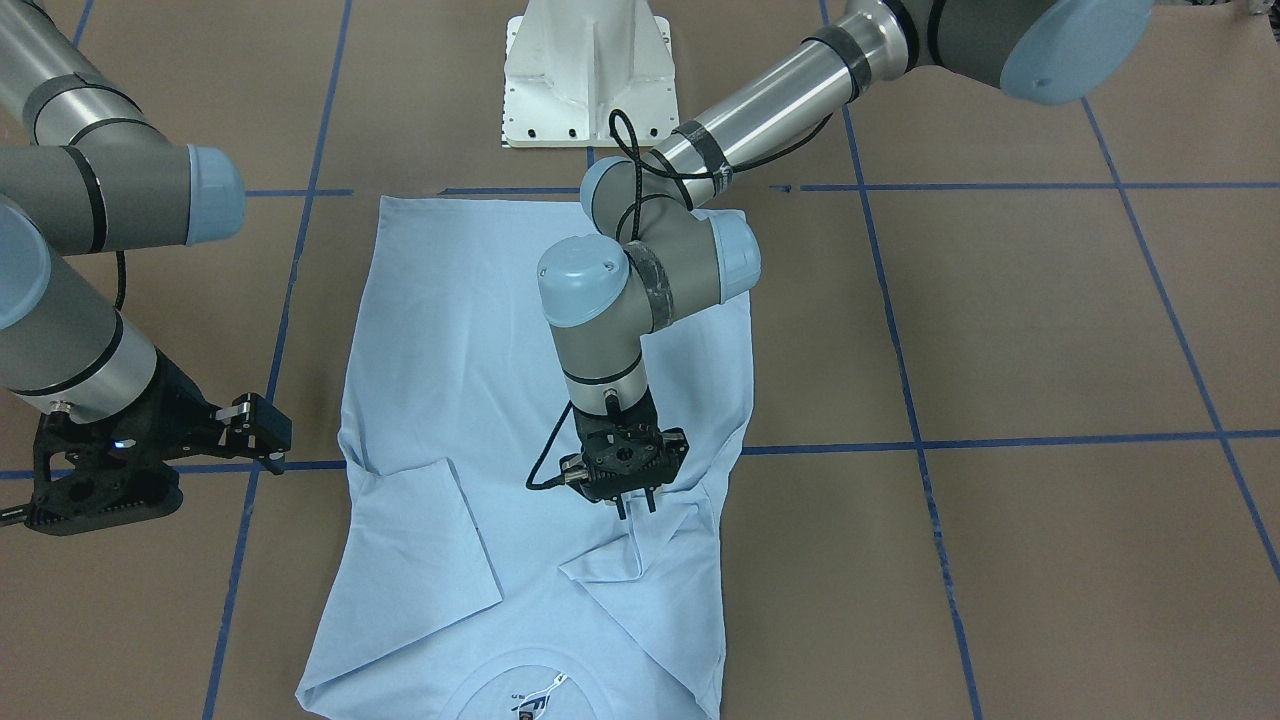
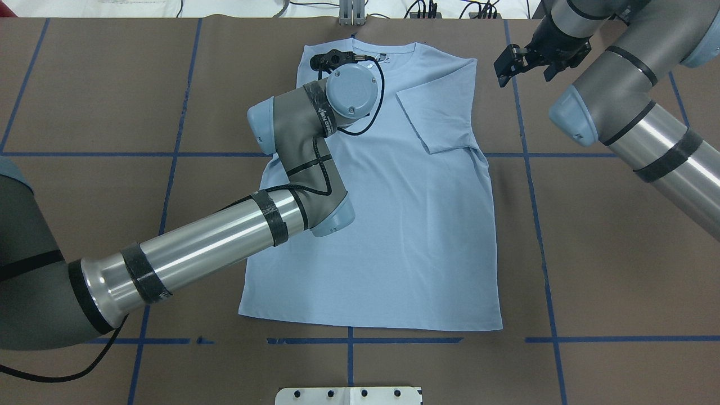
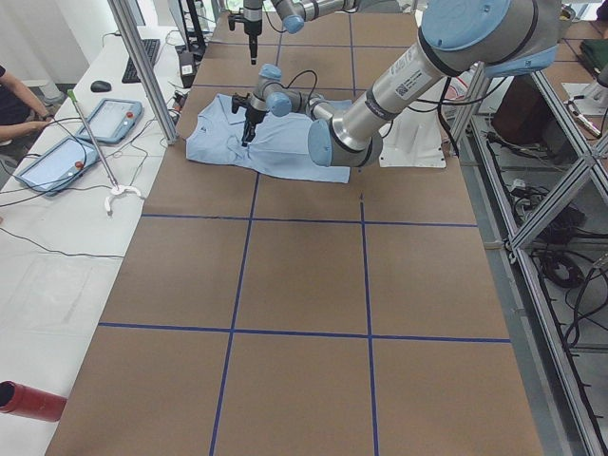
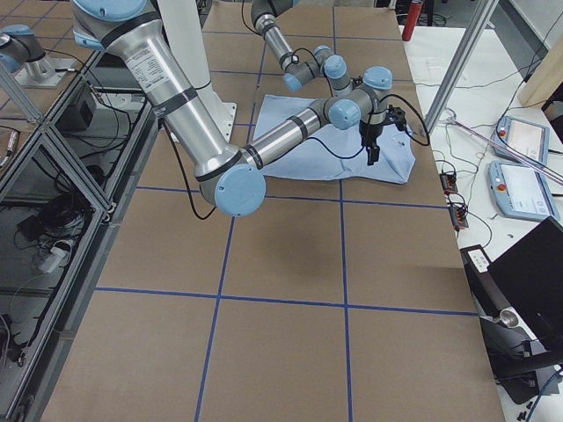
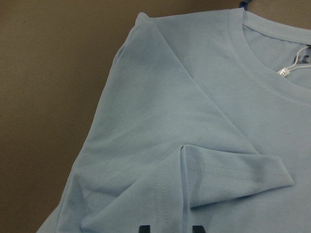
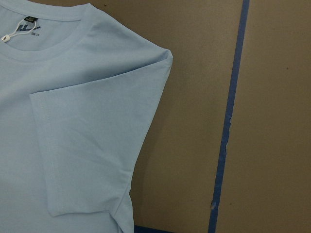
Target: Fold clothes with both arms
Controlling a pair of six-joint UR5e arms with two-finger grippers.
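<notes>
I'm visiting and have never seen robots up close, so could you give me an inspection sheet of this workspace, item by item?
surface: brown table with a blue tape grid.
job's things: light blue T-shirt lying flat, both sleeves folded inward.
clutter: nothing seen.
grippers: left gripper mostly closed, over the shirt's sleeve fold; right gripper beside the shirt, off the cloth, jaws unclear.
cables: black cable loops around the left wrist.
surroundings: white pedestal; tablets on a side bench; a person's arm.

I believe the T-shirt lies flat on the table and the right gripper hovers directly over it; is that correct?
Not quite: the T-shirt lies flat on the table, but the right gripper hovers beside it, over bare table, as the overhead exterior view shows.
</notes>
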